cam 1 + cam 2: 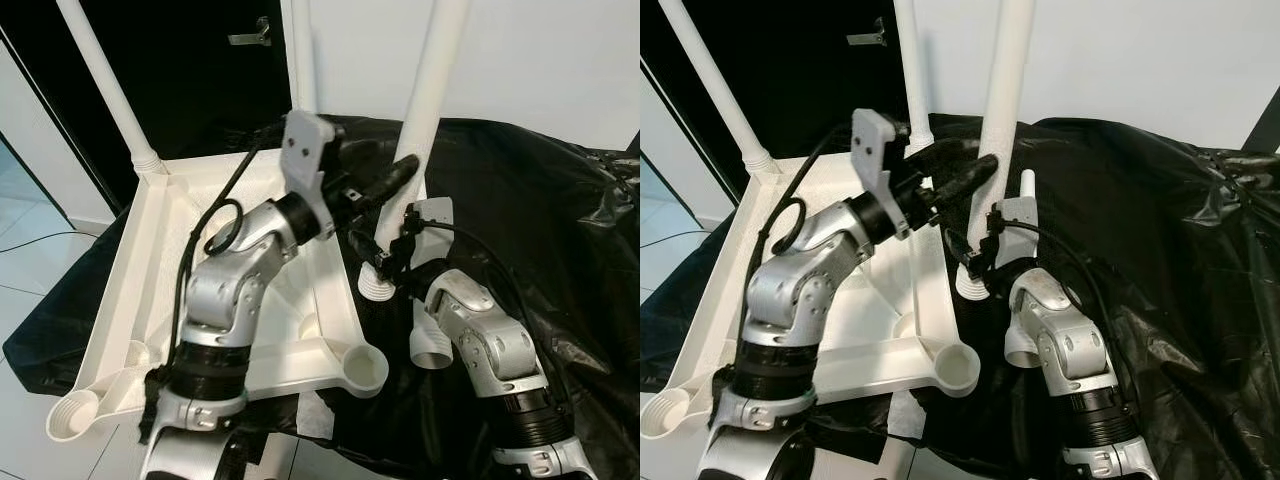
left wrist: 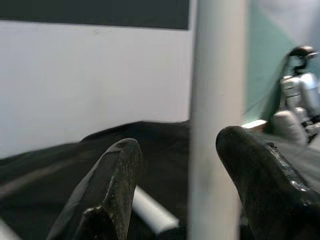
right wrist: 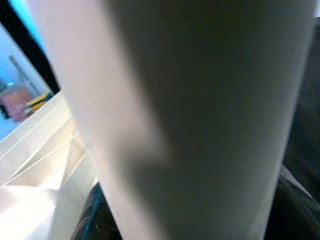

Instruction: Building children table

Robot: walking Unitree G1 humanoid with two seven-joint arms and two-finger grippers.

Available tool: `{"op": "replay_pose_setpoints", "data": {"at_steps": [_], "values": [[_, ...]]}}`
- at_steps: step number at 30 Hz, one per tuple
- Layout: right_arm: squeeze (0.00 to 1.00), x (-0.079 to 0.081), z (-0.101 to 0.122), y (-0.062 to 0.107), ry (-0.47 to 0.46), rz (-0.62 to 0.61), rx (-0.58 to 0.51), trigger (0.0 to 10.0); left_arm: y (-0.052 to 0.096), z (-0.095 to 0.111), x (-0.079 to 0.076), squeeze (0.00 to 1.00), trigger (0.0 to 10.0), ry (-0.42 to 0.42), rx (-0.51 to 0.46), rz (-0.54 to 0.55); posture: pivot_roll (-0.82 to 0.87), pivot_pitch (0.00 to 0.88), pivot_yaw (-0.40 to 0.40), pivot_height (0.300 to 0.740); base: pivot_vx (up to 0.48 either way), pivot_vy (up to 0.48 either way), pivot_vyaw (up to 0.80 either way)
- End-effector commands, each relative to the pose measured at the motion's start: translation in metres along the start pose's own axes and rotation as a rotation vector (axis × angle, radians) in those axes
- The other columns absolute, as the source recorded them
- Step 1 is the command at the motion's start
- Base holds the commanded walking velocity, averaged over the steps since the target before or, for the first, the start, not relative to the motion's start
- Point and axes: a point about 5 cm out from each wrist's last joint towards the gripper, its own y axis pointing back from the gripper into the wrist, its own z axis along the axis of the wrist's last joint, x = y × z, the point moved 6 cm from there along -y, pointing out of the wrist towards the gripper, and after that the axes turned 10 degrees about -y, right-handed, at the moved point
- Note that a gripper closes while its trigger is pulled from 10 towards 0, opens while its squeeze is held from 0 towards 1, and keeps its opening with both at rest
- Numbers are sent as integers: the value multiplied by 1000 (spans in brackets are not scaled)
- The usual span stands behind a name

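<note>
The white children's table top (image 1: pixel 150 290) lies upside down on a black cloth. Two white legs (image 1: pixel 105 80) (image 1: pixel 303 55) stand in its far corners. A third white leg (image 1: pixel 432 90) leans at the table's right edge, with its ribbed lower end (image 1: pixel 376 288) down by the cloth. My left gripper (image 1: pixel 403 172) reaches across at mid-height, open, and the leg (image 2: pixel 215 115) stands between its fingers (image 2: pixel 112 185), closer to one of them. My right gripper (image 1: pixel 386 262) is shut on the leg just above the ribbed end. In the right wrist view the leg (image 3: pixel 190 100) is pressed up close.
Empty round sockets sit at the table's near corners (image 1: pixel 366 368) (image 1: pixel 72 415). A short white tube end (image 1: pixel 432 348) lies under my right forearm. Crumpled black cloth (image 1: pixel 560 250) spreads to the right. A white wall and a dark doorway (image 1: pixel 190 70) stand behind.
</note>
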Motion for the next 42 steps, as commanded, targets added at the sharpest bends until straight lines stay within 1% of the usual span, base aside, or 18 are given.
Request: {"op": "replay_pose_setpoints", "data": {"at_steps": [1,2,3,4,6,8,9,10,11,17,22,25,27,29,33,36,39,42], "values": [[0,-1,2,-2,-5,-9,-5,10000,3,4,-1,0,10000,-24,-14,-11,5,0,47,740,0,0,0],[0,-3,2,-1,-4,-19,-11,10000,7,0,1,0,10000,-29,-2,-7,5,0,47,740,0,0,0],[0,-7,5,0,14,-36,-34,10000,20,-8,1,0,10000,-51,29,-23,4,0,45,740,0,0,0],[0,-7,5,0,14,-36,-34,10000,20,-8,1,0,10000,-51,29,-23,4,0,45,740,0,0,0],[0,-10,11,2,43,-47,-78,10000,34,-19,-1,0,10000,-69,67,-51,6,0,42,740,0,0,0],[0,-10,11,2,43,-47,-78,10000,34,-19,-1,0,10000,-69,67,-51,6,0,42,740,0,0,0],[0,-10,15,3,53,-52,-107,10000,44,-23,-6,0,10000,-74,81,-86,8,0,39,740,0,0,0],[0,-10,15,3,53,-52,-107,10000,44,-23,-6,0,10000,-74,81,-86,8,0,39,740,0,0,0],[0,-11,16,4,56,-54,-120,10000,50,-26,-10,0,10000,-77,92,-112,10,0,36,740,0,0,0],[0,-12,16,4,61,-58,-125,10000,62,-34,-17,0,10000,-87,122,-167,11,0,32,740,0,0,0],[0,-16,15,7,55,-72,-127,10000,85,-46,-35,0,10000,-101,181,-270,15,0,22,740,0,0,0],[0,-17,14,7,55,-73,-128,10000,90,-49,-38,0,10000,-107,196,-290,16,0,21,740,0,0,0],[0,-18,13,7,69,-70,-124,10000,99,-55,-44,0,10000,-100,231,-327,20,0,15,740,0,0,0],[0,-18,13,7,69,-70,-124,10000,99,-55,-44,0,10000,-100,231,-327,20,0,15,740,0,0,0],[0,-19,12,8,86,-61,-118,10000,113,-62,-53,0,10000,-116,285,-395,28,0,9,740,0,0,0],[0,-19,12,8,91,-60,-116,10000,119,-66,-56,0,10000,-125,310,-420,28,0,9,740,0,0,0],[0,-20,12,7,102,-57,-113,10000,132,-78,-59,0,10000,-184,391,-474,35,0,6,740,0,0,0],[0,-22,12,7,109,-58,-112,10000,141,-84,-59,0,10000,-200,438,-499,37,0,9,740,0,0,0]]}}
